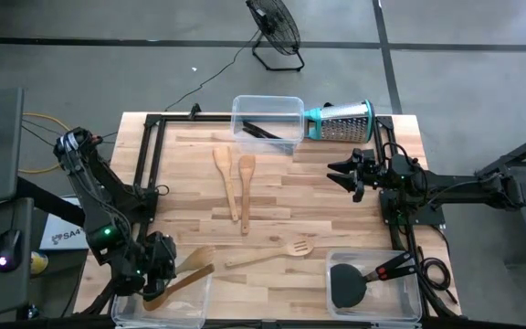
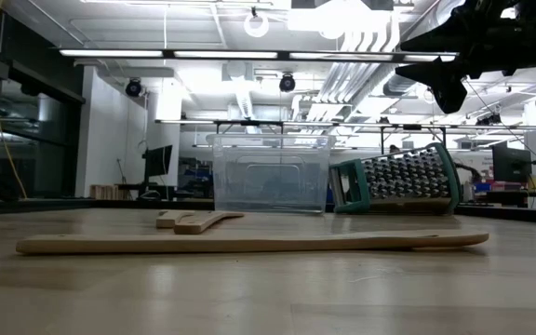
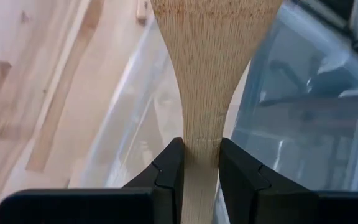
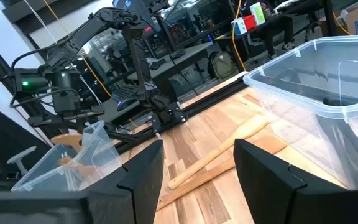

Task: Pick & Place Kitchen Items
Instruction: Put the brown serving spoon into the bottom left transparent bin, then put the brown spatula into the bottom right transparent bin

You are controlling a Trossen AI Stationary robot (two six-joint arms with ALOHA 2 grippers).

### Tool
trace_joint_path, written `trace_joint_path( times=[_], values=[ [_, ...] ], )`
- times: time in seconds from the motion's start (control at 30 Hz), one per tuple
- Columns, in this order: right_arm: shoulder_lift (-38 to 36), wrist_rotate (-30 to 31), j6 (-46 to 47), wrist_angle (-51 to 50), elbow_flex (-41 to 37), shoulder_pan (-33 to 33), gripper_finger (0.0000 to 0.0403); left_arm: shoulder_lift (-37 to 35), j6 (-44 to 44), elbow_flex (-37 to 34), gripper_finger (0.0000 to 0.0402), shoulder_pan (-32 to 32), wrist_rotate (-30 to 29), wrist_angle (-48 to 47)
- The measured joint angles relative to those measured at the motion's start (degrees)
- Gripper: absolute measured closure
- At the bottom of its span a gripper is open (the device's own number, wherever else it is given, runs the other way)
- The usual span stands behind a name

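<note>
We saw the left gripper (image 1: 164, 265) at the bench's (image 1: 190, 196) near left corner, its fingers (image 3: 169, 168) pinching the narrow neck of a wooden spatula (image 3: 213, 68) just above the clear bin (image 1: 199, 297) that sat at that corner; the blade pointed out over the bin's rim toward the bench, and a second wooden utensil (image 1: 173, 291) lay slanted in the same bin. The right gripper (image 1: 347, 174) hung in the air over the right side of the bench, near the far edge, its fingers (image 4: 138, 174) spread apart with nothing between them.

On the bare wood in the middle we counted two wooden spatulas (image 1: 236, 178) lying side by side, handles toward the near edge. Nearer the front edge lay a slotted wooden spoon (image 1: 272, 254), its head pointing toward the right. At the near right corner another clear bin (image 1: 409, 297) held a black spatula (image 1: 347, 285) with a red-and-black handle (image 1: 393, 268). A third clear bin (image 1: 268, 108) stood at the middle of the far edge with thin black tools (image 1: 265, 132) inside, and a steel cone grater (image 1: 343, 122) with a teal rim lay on its side just beside it, toward the far right corner
</note>
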Motion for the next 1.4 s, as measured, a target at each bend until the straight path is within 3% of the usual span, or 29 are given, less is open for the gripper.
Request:
trace_joint_path(
  times=[0.27,0.57,1.1,1.4],
  values=[
    [0.0,-0.01,0.0,-0.03,0.0,0.02,0.0215,4.13,0.42,0.0,0.0332,0.04,1.05,0.55],
    [0.0,-0.01,0.0,-0.05,0.0,0.0,0.0215,5.38,-2.4,-0.02,0.0276,0.11,2.62,0.73],
    [-0.02,-0.01,0.0,-0.13,0.0,0.01,0.0215,4.97,-3.3,-0.04,0.0269,0.11,4.37,4.76],
    [-0.02,-0.01,0.0,-0.16,0.0,0.02,0.0215,0.5,-19.39,-0.04,0.0269,0.15,1.28,6.49]
  ],
)
